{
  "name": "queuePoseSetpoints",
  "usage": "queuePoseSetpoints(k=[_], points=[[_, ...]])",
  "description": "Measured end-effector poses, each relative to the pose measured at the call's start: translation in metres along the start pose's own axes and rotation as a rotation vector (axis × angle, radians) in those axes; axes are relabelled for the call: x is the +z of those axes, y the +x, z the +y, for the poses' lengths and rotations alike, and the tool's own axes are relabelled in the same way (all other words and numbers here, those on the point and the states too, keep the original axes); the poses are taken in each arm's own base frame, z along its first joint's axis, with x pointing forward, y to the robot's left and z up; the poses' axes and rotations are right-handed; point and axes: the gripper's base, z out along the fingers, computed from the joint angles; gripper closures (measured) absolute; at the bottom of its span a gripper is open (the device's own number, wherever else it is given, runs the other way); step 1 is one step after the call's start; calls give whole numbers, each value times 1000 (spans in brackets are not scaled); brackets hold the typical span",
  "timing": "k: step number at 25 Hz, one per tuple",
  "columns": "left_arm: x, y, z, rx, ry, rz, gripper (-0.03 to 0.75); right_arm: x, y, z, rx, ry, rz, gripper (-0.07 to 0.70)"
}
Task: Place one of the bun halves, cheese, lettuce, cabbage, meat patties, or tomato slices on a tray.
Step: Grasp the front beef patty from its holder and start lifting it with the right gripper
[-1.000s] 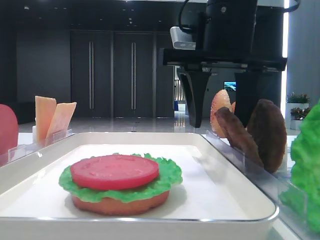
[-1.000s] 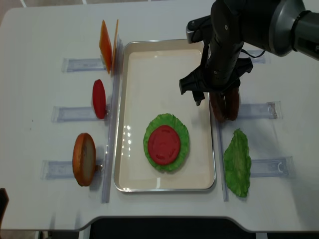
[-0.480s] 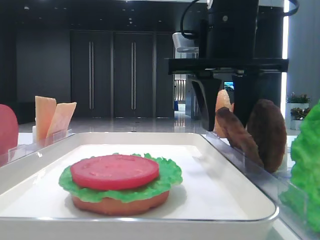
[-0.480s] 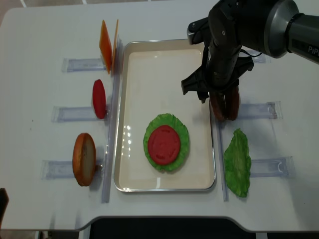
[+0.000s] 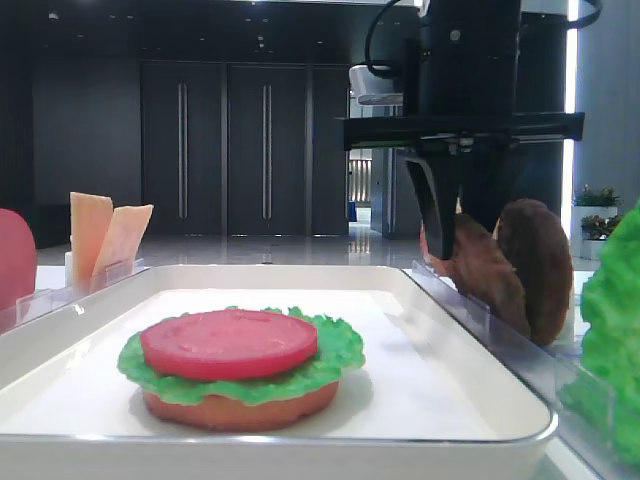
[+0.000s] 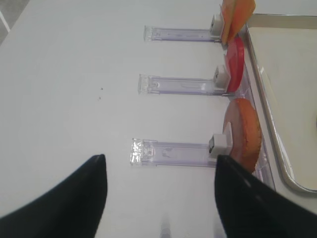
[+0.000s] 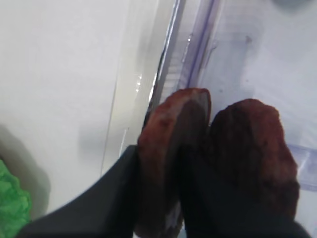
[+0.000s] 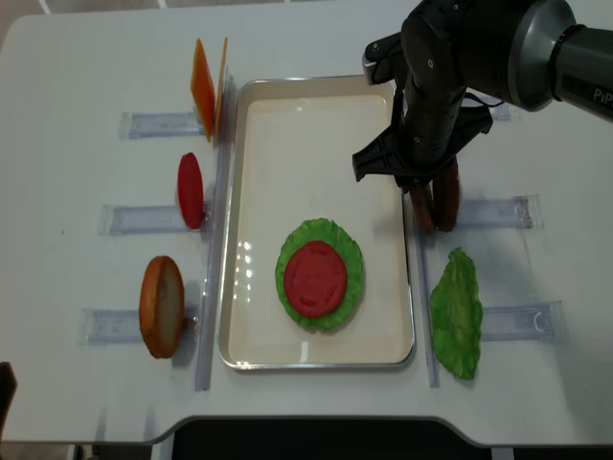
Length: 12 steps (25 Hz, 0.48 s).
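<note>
Two meat patties (image 7: 218, 163) stand on edge in a clear rack (image 8: 488, 211) just right of the tray (image 8: 287, 144), and the right claw (image 5: 462, 215) comes down over the one nearer the tray, its fingers (image 7: 89, 208) pressed on both faces, clamped on that patty. The step in hand looks like the pick-up; the next move calls for a straight lift out of the rack, then a carry across to the stack (image 8: 319, 275) of bun, lettuce and tomato on the tray. The left claw (image 6: 158, 198) hangs apart over the tabletop (image 6: 74, 89), holding nothing. The wrist view blurs the fingertips, so the depth of the grip is unclear.
</note>
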Motion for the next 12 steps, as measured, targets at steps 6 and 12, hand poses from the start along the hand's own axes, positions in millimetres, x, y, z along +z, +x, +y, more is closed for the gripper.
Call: queuePoseSetpoints(k=[6,12], points=[[0,0,0,0,0,0,199,-1,0,-2,-10,17,1,469],[0,0,0,0,0,0,199,-1,0,-4,-24,43,0,507]])
